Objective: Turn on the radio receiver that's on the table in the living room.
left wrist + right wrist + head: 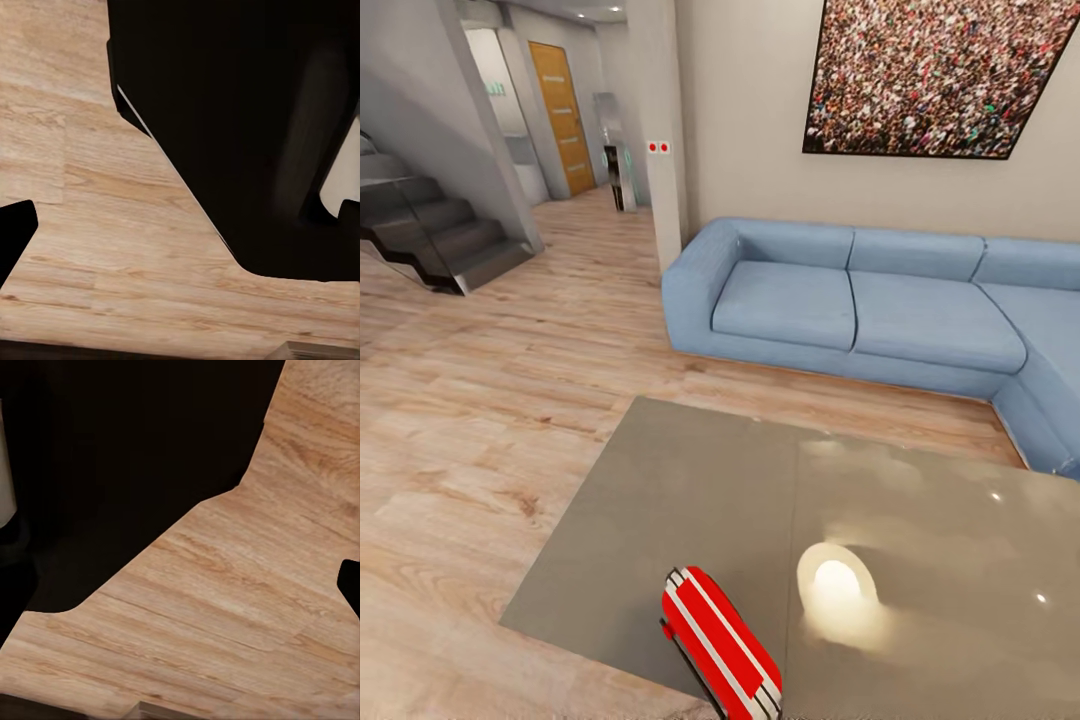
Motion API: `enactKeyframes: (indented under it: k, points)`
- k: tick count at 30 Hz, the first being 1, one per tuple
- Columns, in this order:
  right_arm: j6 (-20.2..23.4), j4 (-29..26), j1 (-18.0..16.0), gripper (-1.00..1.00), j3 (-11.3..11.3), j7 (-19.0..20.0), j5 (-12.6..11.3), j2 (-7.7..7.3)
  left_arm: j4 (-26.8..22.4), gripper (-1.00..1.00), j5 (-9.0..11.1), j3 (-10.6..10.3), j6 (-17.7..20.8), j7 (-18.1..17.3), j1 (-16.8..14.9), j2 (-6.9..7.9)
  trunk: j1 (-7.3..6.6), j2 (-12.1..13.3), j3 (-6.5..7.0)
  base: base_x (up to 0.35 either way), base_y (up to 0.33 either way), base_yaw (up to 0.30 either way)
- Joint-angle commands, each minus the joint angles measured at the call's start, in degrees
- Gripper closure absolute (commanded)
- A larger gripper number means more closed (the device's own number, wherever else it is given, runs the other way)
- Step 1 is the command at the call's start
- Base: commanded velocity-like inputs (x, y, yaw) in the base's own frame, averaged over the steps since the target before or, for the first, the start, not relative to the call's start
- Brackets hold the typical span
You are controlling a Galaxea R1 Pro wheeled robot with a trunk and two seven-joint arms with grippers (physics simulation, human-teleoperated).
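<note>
The approach step was in hand: the radio receiver (pixel 720 645) lay at lower centre on the table (pixel 690 500), the next move apparently calling for an arm brought to it, and neither gripper's opening could be told.

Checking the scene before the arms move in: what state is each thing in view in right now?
radio receiver: lying on the table near its front edge, untouched; dial not visible, so on or off cannot be told.
table: glossy top, reflecting a ceiling light.
blue sofa: unoccupied, cushions in place.
wooden door: closed, down the hallway.
framed crowd picture: hanging on the wall above the sofa.
</note>
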Motion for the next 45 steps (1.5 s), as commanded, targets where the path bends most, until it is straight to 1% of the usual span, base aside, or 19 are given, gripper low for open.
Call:
enactKeyframes:
  k: [1,39,45]
  points:
    - [0.0,0.01,0.0,-1.0,0.0,0.0,0.0,0.0,0.0,-1.0,0.0,0.02,0.0,0.0,0.0,0.0,0.0,0.0,-0.1,0.0,0.0,0.0]
    - [0.0,0.0,0.0,-1.0,0.0,0.0,0.0,0.0,0.0,-1.0,0.0,-0.04,0.0,0.0,0.0,0.0,0.0,0.0,-3.6,0.0,0.0,0.0]
    - [-0.03,0.0,0.0,-1.0,0.0,0.0,0.08,-0.07,0.0,-1.0,-0.01,-0.03,0.0,0.0,0.0,0.0,0.0,0.0,-3.78,0.0,0.0,0.0]
